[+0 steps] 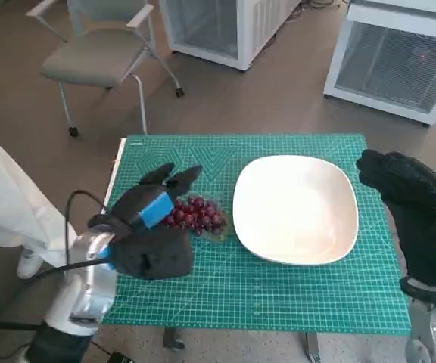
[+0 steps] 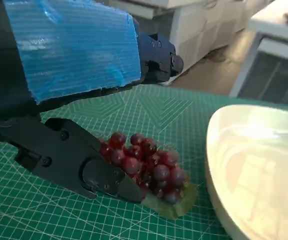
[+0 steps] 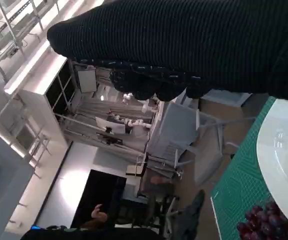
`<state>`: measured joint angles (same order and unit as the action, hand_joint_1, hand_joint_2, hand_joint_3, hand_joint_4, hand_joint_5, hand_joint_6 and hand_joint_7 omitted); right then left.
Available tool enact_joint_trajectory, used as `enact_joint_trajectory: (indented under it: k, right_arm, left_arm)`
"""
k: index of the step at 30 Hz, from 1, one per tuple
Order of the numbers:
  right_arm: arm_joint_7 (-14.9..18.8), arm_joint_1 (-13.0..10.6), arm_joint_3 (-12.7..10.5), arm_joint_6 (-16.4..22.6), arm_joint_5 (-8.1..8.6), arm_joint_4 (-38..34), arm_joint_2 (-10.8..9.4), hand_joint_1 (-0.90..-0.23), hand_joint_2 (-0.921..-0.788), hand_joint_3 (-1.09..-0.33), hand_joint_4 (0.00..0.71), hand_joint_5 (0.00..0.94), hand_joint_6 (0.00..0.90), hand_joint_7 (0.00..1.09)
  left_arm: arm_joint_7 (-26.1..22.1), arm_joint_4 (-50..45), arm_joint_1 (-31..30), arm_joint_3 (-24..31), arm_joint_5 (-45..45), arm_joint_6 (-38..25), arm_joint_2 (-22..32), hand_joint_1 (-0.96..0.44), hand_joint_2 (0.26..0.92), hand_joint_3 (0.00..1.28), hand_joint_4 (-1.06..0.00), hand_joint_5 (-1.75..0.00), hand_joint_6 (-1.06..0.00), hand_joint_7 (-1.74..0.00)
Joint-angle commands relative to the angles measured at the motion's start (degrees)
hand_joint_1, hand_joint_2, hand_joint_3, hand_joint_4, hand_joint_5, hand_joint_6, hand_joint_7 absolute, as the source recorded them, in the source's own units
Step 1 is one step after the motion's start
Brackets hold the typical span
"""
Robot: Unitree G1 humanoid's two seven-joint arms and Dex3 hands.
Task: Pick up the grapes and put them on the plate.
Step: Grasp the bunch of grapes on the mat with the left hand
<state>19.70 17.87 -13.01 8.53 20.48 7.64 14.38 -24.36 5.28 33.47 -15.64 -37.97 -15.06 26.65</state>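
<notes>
Reaching over the red grapes (image 2: 146, 167), left hand (image 1: 151, 227) has its fingers (image 2: 79, 165) spread apart: one lower finger lies along the near side of the bunch, touching or almost touching it, the upper ones hang above it, nothing gripped. Grapes sit on the green cutting mat (image 1: 278, 291) with a green leaf (image 2: 171, 206) under them, just beside the left rim of the white plate (image 1: 297, 208), not on it. Right hand (image 1: 411, 204) in its black glove hovers off the plate's right edge holding nothing, fingers partly curled; cannot tell how far apart they are.
</notes>
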Motion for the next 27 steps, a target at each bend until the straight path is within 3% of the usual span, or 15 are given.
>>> enact_joint_trajectory:
  k: [1,15,27]
  right_arm:
    - [0.2,-1.2,0.0,-0.3,0.23,-0.8,0.0,-0.538,-0.921,-0.567,0.471,0.036,0.148,0.83]
    - [0.1,-1.2,0.1,-0.2,-0.09,-1.0,0.0,-0.538,-0.921,-0.571,0.469,0.035,0.145,0.83]
    - [0.1,-1.5,0.0,-0.3,0.19,-0.8,0.0,-0.538,-0.921,-0.571,0.468,0.036,0.143,0.83]
  left_arm:
    - [-0.3,4.4,3.5,-2.7,-1.7,-1.4,-1.2,-0.13,0.738,0.0,-0.08,0.0,-0.26,-0.02]
    - [1.1,25.2,14.5,-8.4,-2.8,-1.5,-6.0,-0.1,0.739,0.0,-0.09,0.0,-0.25,0.0]
    - [7.3,47.3,23.4,-12.5,-3.0,4.2,-10.5,-0.1,0.74,0.0,-0.08,0.0,-0.26,0.0]
